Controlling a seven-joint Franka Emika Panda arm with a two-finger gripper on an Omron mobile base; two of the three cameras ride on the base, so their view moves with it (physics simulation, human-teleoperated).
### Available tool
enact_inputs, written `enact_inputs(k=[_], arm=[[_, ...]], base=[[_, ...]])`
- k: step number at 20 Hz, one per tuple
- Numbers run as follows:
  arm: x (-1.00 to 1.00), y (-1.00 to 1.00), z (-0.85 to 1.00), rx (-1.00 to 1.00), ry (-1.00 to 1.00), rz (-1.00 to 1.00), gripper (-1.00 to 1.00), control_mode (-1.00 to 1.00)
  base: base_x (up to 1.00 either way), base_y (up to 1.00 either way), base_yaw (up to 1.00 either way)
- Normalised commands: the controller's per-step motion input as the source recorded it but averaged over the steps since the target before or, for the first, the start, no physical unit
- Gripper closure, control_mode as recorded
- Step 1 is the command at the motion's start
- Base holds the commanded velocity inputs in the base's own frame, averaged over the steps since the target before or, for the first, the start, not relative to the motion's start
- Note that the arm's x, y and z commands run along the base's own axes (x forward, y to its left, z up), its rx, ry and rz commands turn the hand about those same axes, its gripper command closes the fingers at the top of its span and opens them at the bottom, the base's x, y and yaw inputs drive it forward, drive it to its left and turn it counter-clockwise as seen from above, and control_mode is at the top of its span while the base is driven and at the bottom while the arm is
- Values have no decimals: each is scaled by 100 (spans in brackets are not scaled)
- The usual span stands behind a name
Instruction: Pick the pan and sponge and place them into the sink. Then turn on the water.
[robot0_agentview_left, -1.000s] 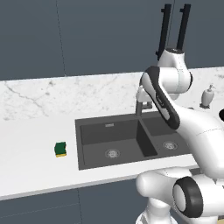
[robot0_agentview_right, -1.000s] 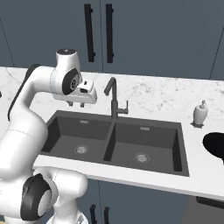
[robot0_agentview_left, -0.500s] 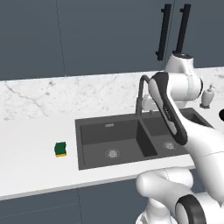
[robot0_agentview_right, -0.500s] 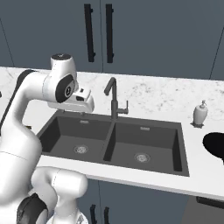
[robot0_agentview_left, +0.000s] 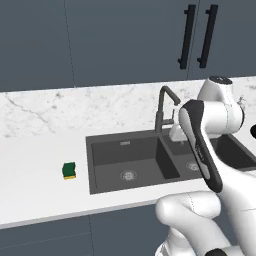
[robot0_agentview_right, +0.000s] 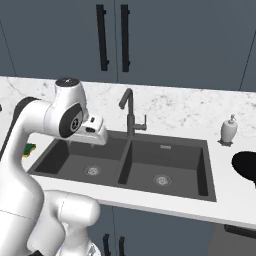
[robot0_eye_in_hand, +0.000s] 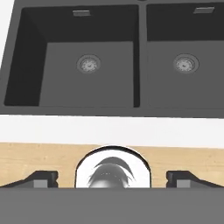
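From the left base we see the sponge (robot0_agentview_left: 69, 170) on the counter (robot0_agentview_left: 35, 165) left of the sink (robot0_agentview_left: 125, 160), well apart from it; from the right base it's mostly visible beside our arm, and the pan (robot0_agentview_right: 245, 166) sits right of the sink, cut off at the frame edge. In the hand view our gripper (robot0_eye_in_hand: 112, 180) looks down over the sink's front rim, fingers (robot0_eye_in_hand: 41, 178) spread wide, nothing between them. Both basins hold nothing but their drains (robot0_eye_in_hand: 89, 64); faucet (robot0_agentview_right: 129, 112) stands behind the divider.

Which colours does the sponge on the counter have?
The sponge is green on top with a yellow layer below, best seen in the left base view.
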Motion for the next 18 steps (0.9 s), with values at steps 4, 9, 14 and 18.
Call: enact_inputs(k=[4, 9, 14, 18], arm=[[-29, -3, -17, 0, 2, 0, -100, -100], [-39, 0, -23, 0, 7, 0, -100, -100], [-61, 0, -10, 0, 0, 0, -100, -100], [-50, -8, -16, 0, 0, 0, -100, -100]], base=[[0, 0, 0], [0, 0, 0], [0, 0, 0], [0, 0, 0]])
